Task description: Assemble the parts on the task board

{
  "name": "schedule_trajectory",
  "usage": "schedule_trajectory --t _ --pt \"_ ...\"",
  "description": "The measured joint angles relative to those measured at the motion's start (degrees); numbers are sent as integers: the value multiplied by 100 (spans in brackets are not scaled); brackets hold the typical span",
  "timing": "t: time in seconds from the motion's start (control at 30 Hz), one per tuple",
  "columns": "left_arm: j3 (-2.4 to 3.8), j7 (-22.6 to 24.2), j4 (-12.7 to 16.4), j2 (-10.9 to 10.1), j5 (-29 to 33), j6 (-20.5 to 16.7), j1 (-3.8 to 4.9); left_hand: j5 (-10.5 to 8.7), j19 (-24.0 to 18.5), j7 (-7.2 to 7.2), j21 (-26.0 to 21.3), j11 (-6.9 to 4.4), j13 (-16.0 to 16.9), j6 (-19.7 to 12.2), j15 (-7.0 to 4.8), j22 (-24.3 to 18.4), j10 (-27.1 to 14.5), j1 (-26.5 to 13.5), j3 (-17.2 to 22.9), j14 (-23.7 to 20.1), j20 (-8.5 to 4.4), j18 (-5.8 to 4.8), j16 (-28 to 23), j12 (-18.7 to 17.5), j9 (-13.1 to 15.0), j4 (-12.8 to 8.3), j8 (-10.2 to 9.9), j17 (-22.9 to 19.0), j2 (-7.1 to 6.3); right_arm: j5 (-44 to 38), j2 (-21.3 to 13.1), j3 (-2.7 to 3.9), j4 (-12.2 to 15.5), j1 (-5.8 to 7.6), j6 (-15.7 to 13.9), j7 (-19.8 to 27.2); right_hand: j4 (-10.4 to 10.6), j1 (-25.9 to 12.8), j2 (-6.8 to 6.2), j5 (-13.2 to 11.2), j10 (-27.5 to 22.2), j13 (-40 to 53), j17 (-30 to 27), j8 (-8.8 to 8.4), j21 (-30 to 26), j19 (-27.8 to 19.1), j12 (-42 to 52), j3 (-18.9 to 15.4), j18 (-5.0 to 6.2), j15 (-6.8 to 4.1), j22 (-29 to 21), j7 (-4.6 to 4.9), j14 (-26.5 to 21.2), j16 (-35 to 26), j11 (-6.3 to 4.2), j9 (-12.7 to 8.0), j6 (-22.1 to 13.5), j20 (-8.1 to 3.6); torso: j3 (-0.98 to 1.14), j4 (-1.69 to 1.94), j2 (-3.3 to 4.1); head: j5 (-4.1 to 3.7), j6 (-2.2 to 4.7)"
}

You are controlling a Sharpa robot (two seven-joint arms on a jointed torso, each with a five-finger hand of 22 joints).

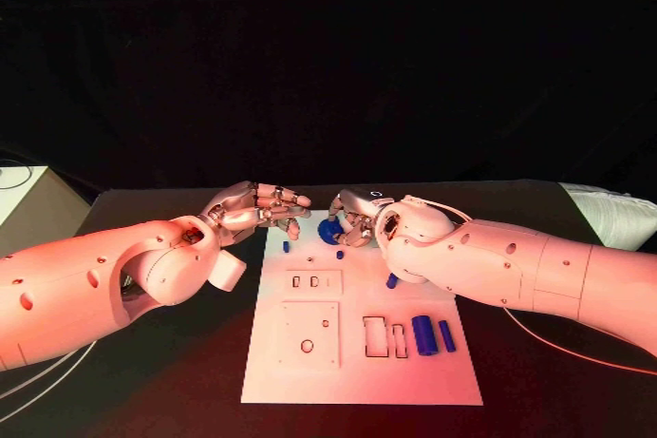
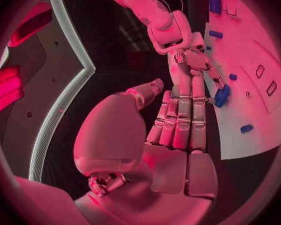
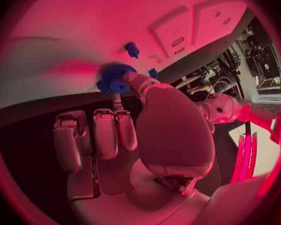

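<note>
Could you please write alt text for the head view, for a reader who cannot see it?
Two white robot arms meet over the far end of a white task board on a black table; the right robot hand holds a blue gear, with the left robot hand close beside it. Nearer the camera, the board has rectangular cutouts and two blue cylinders lying side by side.

The left hand [image 2: 178,135] reaches toward the edge of the white task board [image 2: 247,130], its fingers [image 2: 178,112] straight and close together, holding nothing. Opposite it, the right hand [image 2: 193,67] grips a blue gear [image 2: 222,96] at the board. Small blue parts [image 2: 246,129] lie on the board beside rectangular slots [image 2: 265,80].
</note>
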Motion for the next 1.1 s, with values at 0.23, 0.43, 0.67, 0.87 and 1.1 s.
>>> schedule_trajectory --t 0.23,0.43,0.67,0.87,1.1 --pt "0 -8 2 -2 0 0 0 0 0 0 0 14 0 0 0 -4 -14 0 0 0 0 0 0 0 0 0 0 3 0 -6 43 2 -34 -4 74 -17 -43 -100 9 -109 -71 -1 0 66 -32 0 -45 43 0 0 -1 25 0 -20 10 0 -51 0 1 -4 -4 8 -17" --pt "0 -13 2 -1 0 0 0 0 0 0 0 22 0 0 0 -6 -22 0 0 0 0 -1 0 0 -1 0 0 5 0 -10 67 8 -66 1 128 -31 -44 -100 9 -132 -91 -1 0 133 -55 0 -45 44 0 0 -1 33 0 -42 31 0 -75 0 1 -6 -9 -1 -23" --pt "1 -18 2 0 0 1 0 0 0 0 0 22 0 0 0 -6 -22 0 0 0 0 0 2 0 -1 0 0 5 0 -13 66 9 -73 3 134 -32 -60 -219 -37 -209 -154 -1 -1 309 -76 0 -89 60 0 22 -2 35 -22 -84 52 0 -118 0 1 -1 -10 -4 -20" --pt "1 -22 -1 0 -1 1 0 0 0 0 0 22 1 0 0 -6 -21 0 0 0 0 0 2 0 -2 0 0 5 0 -15 57 9 -60 3 129 -30 -61 -309 -63 -322 -194 -1 -1 351 -110 0 -100 61 0 22 -2 51 -22 -88 51 0 -183 0 1 0 -10 -4 -19" --pt "1 -28 -3 2 -3 1 0 0 0 0 0 21 1 0 0 -5 -21 0 0 0 0 0 2 0 -2 0 0 5 0 -15 40 4 -31 0 90 -17 -61 -340 -66 -367 -194 -2 -1 361 -110 0 -112 61 0 22 -3 40 -22 -109 51 -40 -202 0 1 0 -10 2 -23"
